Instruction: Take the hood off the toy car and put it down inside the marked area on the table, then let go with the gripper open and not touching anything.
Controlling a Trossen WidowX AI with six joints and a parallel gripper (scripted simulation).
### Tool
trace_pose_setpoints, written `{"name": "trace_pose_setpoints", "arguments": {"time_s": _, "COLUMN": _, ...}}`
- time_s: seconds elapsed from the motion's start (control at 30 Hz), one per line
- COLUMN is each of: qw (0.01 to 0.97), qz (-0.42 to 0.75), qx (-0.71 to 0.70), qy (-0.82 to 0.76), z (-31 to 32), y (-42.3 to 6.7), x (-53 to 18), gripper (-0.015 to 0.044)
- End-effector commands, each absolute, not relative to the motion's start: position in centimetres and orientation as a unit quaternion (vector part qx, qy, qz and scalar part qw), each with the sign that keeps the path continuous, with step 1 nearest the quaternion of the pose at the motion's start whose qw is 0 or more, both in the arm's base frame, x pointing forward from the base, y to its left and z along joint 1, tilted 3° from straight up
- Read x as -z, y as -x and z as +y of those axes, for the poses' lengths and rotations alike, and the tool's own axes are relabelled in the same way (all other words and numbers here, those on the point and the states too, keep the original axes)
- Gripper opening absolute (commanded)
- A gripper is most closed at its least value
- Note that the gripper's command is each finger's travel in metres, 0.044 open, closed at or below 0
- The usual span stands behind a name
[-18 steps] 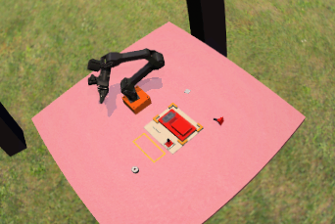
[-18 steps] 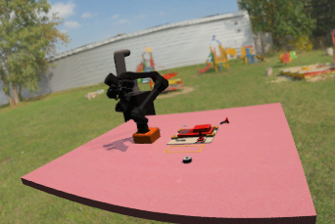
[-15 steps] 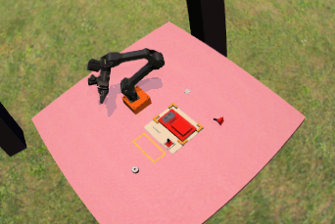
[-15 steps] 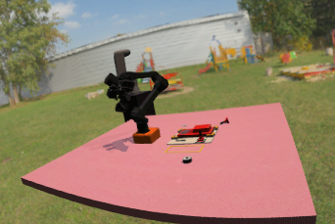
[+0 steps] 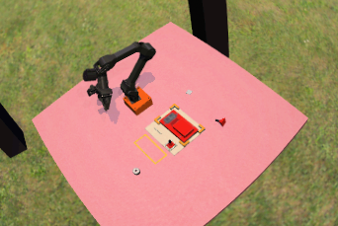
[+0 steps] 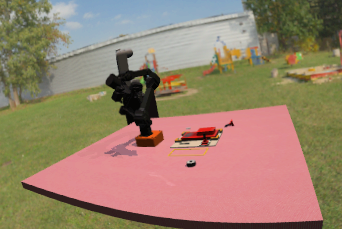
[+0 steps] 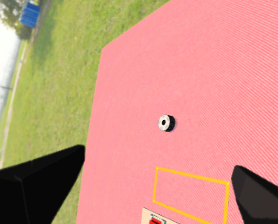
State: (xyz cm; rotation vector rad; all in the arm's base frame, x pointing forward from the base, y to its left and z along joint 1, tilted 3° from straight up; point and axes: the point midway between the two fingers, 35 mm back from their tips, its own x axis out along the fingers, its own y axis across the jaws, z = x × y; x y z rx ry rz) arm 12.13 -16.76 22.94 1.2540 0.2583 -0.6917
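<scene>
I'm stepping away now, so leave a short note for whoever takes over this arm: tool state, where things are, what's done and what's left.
Tool: black parallel-jaw, open, holding nothing, hanging above the pink table beside the arm's orange base.
Red toy car: on its beige board with orange corner brackets, hood apparently in place.
Yellow-outlined rectangular marked area: beside the board, nothing inside.
Done: nothing yet.
Left: reach the car, lift off the hood, set it inside the outline, release and back clear.
</scene>
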Motion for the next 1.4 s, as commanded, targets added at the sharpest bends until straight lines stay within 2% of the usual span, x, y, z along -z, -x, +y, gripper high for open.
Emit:
{"name": "trace_pose_setpoints", "arguments": {"time_s": 0.0, "qw": 0.751, "qz": 0.169, "qx": 0.295, "qy": -0.566, "z": -16.7, "y": -13.7, "x": -22.6, "gripper": 0.044}}
{"name": "trace_pose_setpoints", "arguments": {"time_s": 0.73, "qw": 0.763, "qz": 0.39, "qx": 0.214, "qy": -0.469, "z": -13.8, "y": -21.4, "x": -20.1, "gripper": 0.044}}
{"name": "trace_pose_setpoints", "arguments": {"time_s": 1.37, "qw": 0.776, "qz": 0.546, "qx": 0.097, "qy": -0.302, "z": -5.9, "y": -29.8, "x": -17.1, "gripper": 0.044}}
